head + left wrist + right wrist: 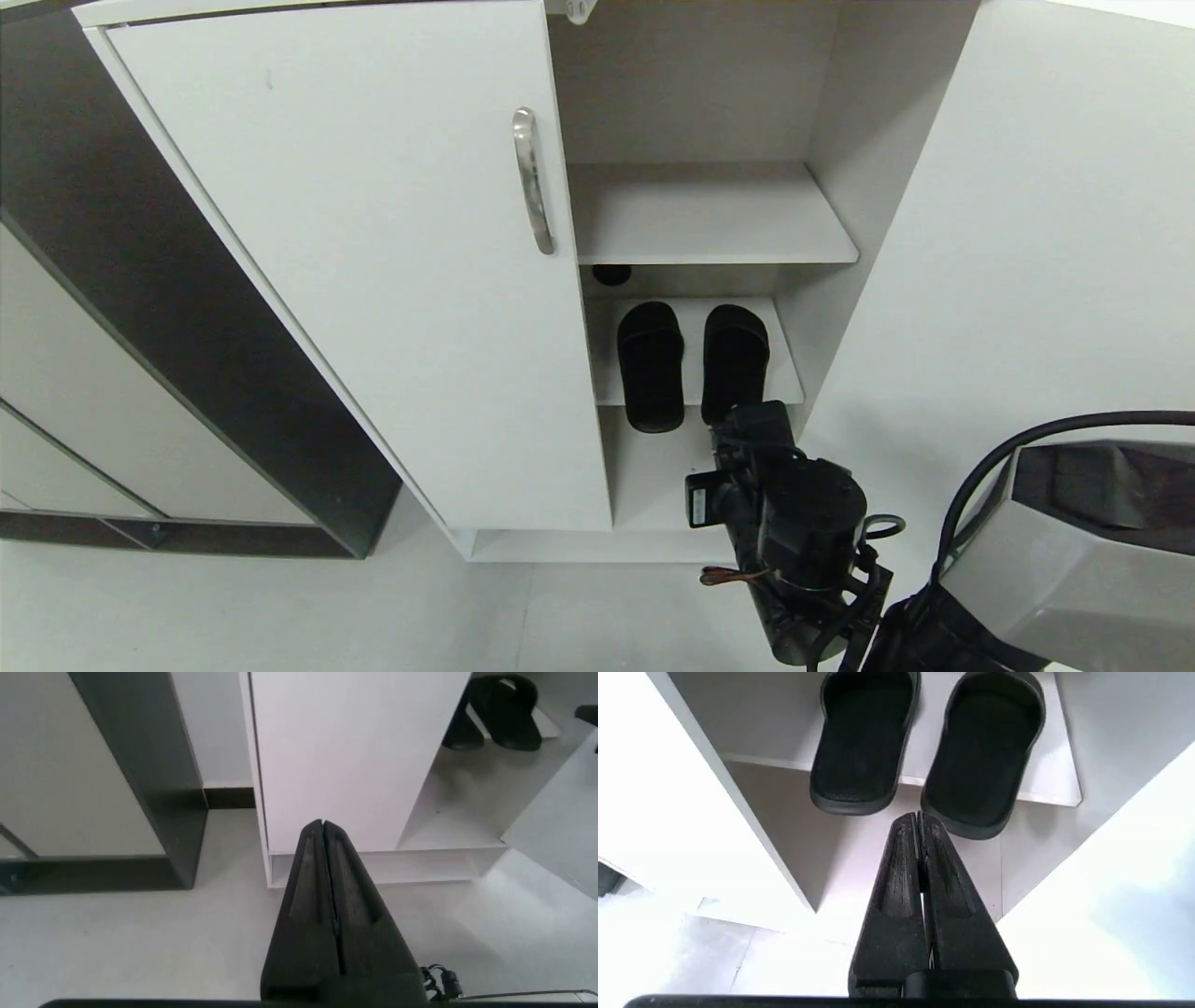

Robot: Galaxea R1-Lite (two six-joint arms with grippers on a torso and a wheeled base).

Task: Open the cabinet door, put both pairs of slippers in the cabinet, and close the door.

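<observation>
A pair of black slippers (651,364) lies side by side on the cabinet's middle shelf (789,383), heels jutting over its front edge. In the right wrist view the same slippers (864,742) lie just beyond my right gripper (918,821), which is shut on nothing and sits close to the heel of the right-hand slipper (985,751). From the head camera, that right gripper (747,417) hovers before the shelf edge. The right cabinet door (1027,233) stands wide open; the left door (373,261) with its metal handle (532,182) is closed. My left gripper (322,831) is shut, above the floor facing the closed door (355,756).
An upper shelf (709,224) and the bottom compartment (653,476) hold nothing. A dark panel (140,280) flanks the cabinet on the left. Pale floor (280,607) stretches in front. The open door stands close beside my right arm.
</observation>
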